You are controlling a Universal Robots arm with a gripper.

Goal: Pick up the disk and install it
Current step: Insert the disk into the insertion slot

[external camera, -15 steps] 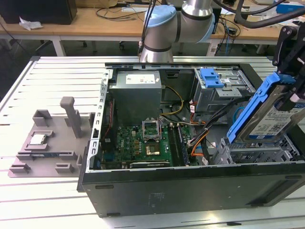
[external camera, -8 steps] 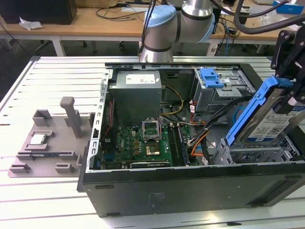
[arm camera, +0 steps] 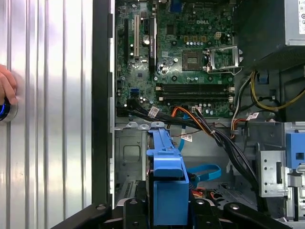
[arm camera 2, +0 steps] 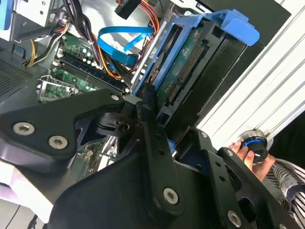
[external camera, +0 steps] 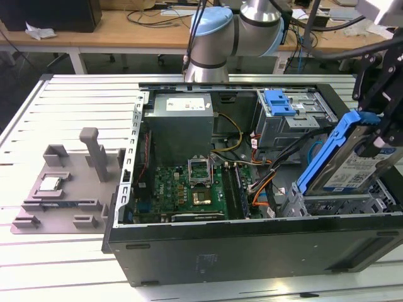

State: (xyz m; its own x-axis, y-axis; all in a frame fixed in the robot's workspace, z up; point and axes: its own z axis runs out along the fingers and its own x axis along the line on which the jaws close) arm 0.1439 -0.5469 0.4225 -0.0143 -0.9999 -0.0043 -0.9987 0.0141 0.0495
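**Exterior view:** Your one arm [external camera: 220,31] reaches over one open computer case [external camera: 252,251] that stands on the slatted table [external camera: 69,100]. Its one gripper [external camera: 378,131] is clamped on the upper end of the one disk [external camera: 346,167]. The disk hangs steeply tilted over the drive cage [external camera: 340,204], at the case's corner on the exterior view's right. You cannot tell whether its lower end touches that cage. One bare blue bracket [external camera: 280,102] lies atop the rear cage [external camera: 296,123]. Inside the case sit one green circuit board [external camera: 182,189] and one grey power box [external camera: 179,119]. Beside the case, on the exterior view's left, one grey tray [external camera: 38,217] carries one small square chip [external camera: 50,184].

**Second wrist view:** Two black fingers [arm camera 2: 150,119] press on the blue frame of the disk [arm camera 2: 190,62], whose connector side faces you. One flat blue cable [arm camera 2: 119,38] loops behind it. One hand [arm camera 2: 250,160] rests on one round button [arm camera 2: 253,143] with a blue ring, on the table outside the case.

**First wrist view:** The disk [arm camera: 167,181] shows edge-on between the fingers, over the drive cage and just beside the circuit board [arm camera: 176,57]. The hand [arm camera: 5,86] touches the button [arm camera: 5,110] beyond the case wall.
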